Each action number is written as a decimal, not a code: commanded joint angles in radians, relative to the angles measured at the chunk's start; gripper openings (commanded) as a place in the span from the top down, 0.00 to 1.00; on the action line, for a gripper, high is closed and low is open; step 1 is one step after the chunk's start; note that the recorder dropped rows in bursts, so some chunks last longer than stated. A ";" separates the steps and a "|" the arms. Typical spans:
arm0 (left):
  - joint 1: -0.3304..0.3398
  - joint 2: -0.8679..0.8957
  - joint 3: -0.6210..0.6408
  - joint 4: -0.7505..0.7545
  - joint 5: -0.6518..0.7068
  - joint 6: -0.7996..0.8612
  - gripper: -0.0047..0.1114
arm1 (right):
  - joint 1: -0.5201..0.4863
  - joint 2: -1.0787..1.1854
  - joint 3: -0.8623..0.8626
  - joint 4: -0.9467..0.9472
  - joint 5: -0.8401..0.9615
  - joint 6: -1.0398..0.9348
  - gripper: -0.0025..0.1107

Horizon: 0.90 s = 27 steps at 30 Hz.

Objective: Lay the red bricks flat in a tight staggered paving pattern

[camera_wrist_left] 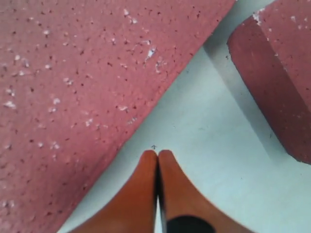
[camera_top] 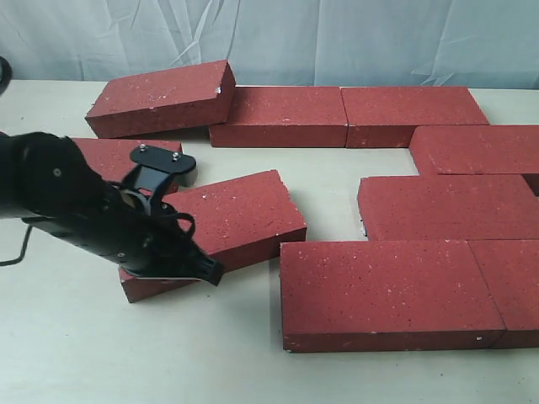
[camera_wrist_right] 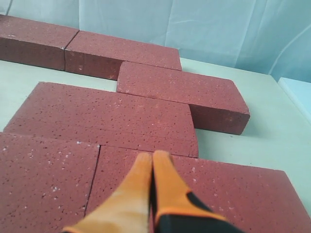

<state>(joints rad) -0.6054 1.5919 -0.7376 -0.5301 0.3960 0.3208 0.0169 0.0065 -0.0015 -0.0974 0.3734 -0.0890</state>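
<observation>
Left wrist view puts my left claw [camera_wrist_left: 158, 154], clenched on nothing, just beside the skewed red brick [camera_wrist_left: 82, 87], whose long edge slants away ahead of my tips toward a laid brick [camera_wrist_left: 277, 82].

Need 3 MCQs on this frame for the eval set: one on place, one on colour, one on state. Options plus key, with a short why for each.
1. Where is the left gripper?
A. On the back row
B. Over bare table beside the skewed brick
C. Past the table edge

2. What colour are the fingers of the right gripper?
A. Blue
B. Orange
C. Green

3. What state is the right gripper in?
A. Wide open
B. Shut on a brick
C. Shut, holding nothing

Key:
1 B: the left wrist view shows its tips over table surface next to the skewed brick's edge.
2 B: both fingers show orange in the right wrist view.
3 C: its tips meet above the laid bricks with nothing between them.
</observation>
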 commanded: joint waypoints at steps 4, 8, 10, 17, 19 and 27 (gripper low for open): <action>-0.015 0.152 -0.043 -0.056 -0.181 -0.004 0.96 | -0.004 -0.006 0.001 0.002 -0.011 -0.003 0.98; -0.015 0.181 -0.072 -0.056 -0.250 -0.004 0.96 | -0.004 -0.006 0.001 0.002 -0.011 -0.003 0.98; -0.015 0.181 -0.077 -0.056 -0.301 -0.004 0.96 | -0.004 -0.006 0.001 0.002 -0.011 -0.003 0.98; -0.015 0.177 -0.096 -0.056 -0.354 -0.004 0.96 | -0.004 -0.006 0.001 0.002 -0.011 -0.003 0.98; -0.015 0.152 -0.118 -0.056 -0.304 -0.004 0.96 | -0.004 -0.006 0.001 0.002 -0.011 -0.003 0.98; -0.004 0.024 -0.128 -0.049 -0.189 -0.006 0.96 | -0.004 -0.006 0.001 0.002 -0.007 0.000 0.98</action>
<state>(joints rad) -0.6181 1.6725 -0.8616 -0.5789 0.1677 0.3208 0.0169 0.0065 -0.0015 -0.0965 0.3734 -0.0890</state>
